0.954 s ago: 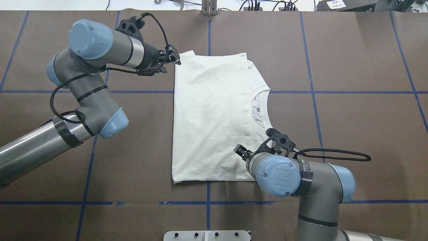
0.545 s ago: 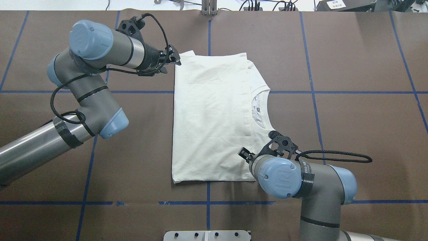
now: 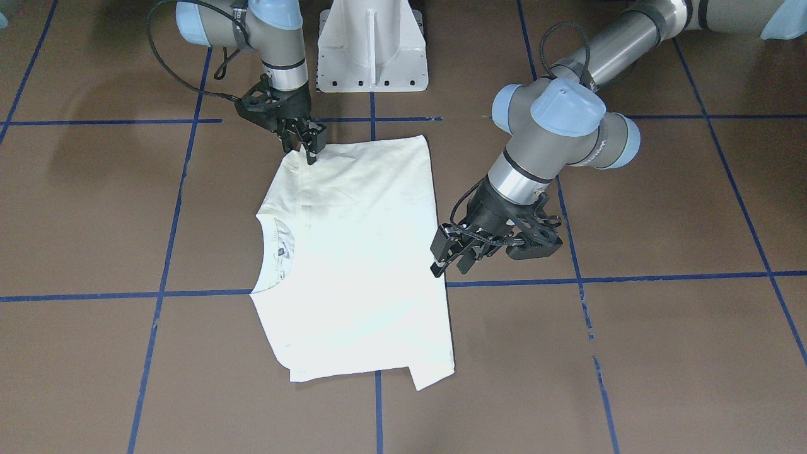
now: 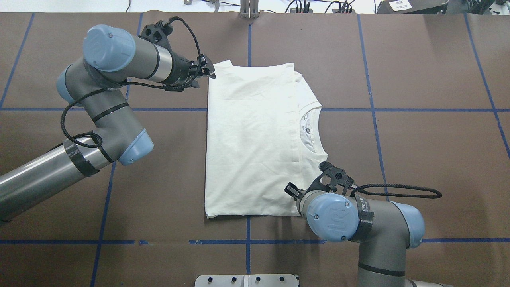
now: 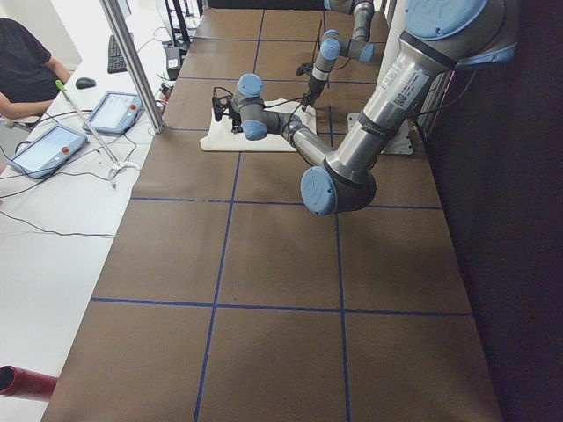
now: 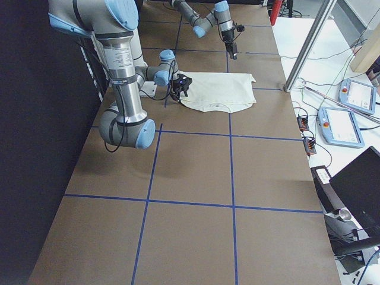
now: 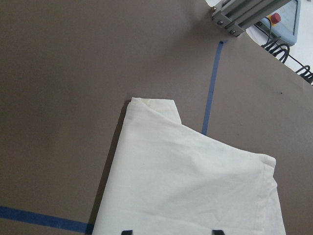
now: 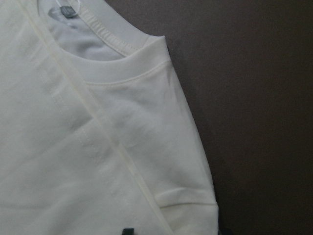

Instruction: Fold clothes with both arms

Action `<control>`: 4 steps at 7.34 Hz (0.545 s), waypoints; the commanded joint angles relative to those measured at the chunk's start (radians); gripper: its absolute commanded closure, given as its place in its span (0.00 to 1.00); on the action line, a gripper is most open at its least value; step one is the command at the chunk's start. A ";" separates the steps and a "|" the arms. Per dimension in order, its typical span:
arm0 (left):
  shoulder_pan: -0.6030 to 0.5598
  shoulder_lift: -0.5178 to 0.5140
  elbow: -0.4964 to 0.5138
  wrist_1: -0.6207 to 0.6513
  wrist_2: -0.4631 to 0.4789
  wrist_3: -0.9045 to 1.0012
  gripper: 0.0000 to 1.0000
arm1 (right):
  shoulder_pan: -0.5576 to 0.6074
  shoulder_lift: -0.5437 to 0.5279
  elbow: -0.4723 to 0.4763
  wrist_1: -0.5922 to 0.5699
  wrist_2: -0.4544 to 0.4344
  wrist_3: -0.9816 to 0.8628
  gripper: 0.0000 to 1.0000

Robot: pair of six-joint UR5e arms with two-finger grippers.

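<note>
The cream-white shirt [image 4: 251, 139] lies folded into a flat rectangle on the brown table, its ribbed collar [image 4: 314, 131] toward the right. Its print is hidden. My left gripper [image 4: 207, 76] hovers open just outside the shirt's far left corner; in the left wrist view the shirt [image 7: 195, 181] lies ahead of the spread fingertips. My right gripper [image 4: 291, 189] sits over the near right corner, largely hidden by its own wrist. From the front the right gripper [image 3: 306, 146] stands open above the shoulder, and the left gripper [image 3: 451, 260] is beside the shirt's [image 3: 353, 252] edge.
Blue tape lines [image 4: 247, 241] grid the table. The white pedestal base [image 3: 372, 44] stands at the robot's side. A metal plate [image 4: 247, 280] sits at the near edge. Tablets are beyond the far edge.
My right arm has drawn back toward the robot's side along the shirt's near right corner. The left arm and the shirt have stayed put.
</note>
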 commanded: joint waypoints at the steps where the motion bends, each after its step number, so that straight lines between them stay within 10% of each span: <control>1: 0.002 0.000 0.000 0.000 0.000 0.000 0.38 | -0.003 -0.002 0.002 0.001 0.001 0.009 0.99; 4: 0.003 -0.002 -0.001 0.001 -0.002 -0.003 0.38 | -0.003 -0.012 0.031 0.000 0.009 0.016 1.00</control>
